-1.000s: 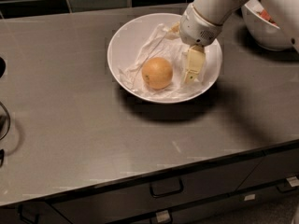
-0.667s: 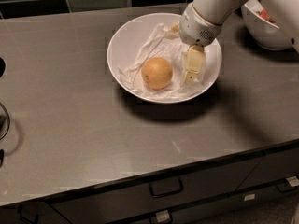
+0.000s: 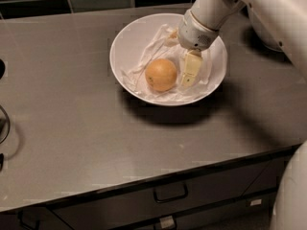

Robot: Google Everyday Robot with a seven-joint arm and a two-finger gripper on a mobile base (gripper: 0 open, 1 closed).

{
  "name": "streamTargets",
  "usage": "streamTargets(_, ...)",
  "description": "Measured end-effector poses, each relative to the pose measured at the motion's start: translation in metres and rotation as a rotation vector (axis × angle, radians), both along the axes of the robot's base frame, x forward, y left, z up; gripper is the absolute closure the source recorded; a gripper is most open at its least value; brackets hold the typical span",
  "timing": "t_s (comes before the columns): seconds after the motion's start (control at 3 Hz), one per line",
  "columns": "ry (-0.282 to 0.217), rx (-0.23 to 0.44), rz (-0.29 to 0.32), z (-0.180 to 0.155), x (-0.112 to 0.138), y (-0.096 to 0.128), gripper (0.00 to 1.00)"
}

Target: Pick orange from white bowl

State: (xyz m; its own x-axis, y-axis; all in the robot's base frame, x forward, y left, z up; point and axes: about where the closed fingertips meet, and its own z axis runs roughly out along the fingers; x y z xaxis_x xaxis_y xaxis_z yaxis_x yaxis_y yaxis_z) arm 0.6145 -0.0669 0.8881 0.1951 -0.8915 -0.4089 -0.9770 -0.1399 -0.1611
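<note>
**Orange [image 3: 161, 74] ungrasped, pincer alongside**

The orange lies on crumpled paper [image 3: 152, 46] in the white bowl [image 3: 113, 56]. The pincer [image 3: 188, 74] hangs just right of it, gripping nothing; it stands wide open. Likely the approach step: next it must straddle the fruit.

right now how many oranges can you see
1. The orange sits on the paper in the white bowl. The hand is inside the bowl, just right of it. The arm covers the far right, so another could be hidden.
</note>
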Motion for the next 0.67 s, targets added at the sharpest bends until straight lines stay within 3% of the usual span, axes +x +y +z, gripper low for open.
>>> streamTargets(0.67,0.021,0.009,0.061,-0.005,0.004,0.024,0.1)
